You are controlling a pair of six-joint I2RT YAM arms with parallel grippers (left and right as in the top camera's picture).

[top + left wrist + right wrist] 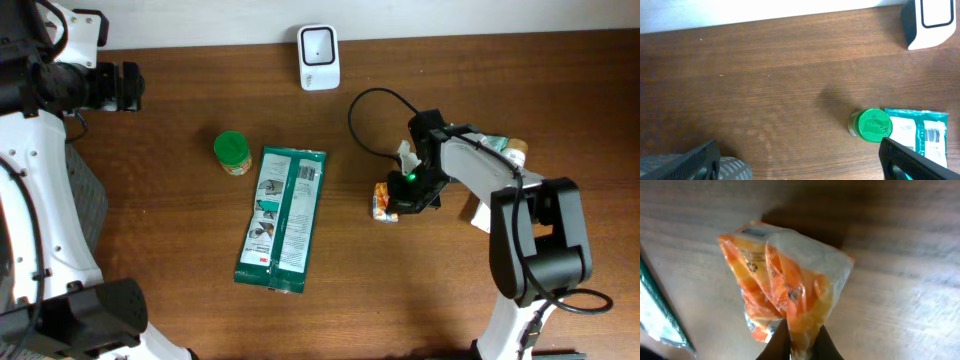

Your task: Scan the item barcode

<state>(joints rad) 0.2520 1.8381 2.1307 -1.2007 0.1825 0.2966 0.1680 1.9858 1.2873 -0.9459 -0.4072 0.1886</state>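
The brown wooden table (180, 230) meets a white strip along its far edge, where the white scanner (319, 57) stands. The right gripper (800, 341) is pressed together, pinching the crinkled edge of the orange packet (785, 285) right of the teal pouch (283, 218), well apart from the scanner. The left gripper (805, 160) is spread wide near the green-lidded jar (870, 125).

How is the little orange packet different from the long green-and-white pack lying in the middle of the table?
The orange packet is small and crumpled; the green-and-white pack is much longer and lies flat. The orange packet is pinched at one end by the right gripper; nothing touches the green-and-white pack. Both are printed plastic wrappers.
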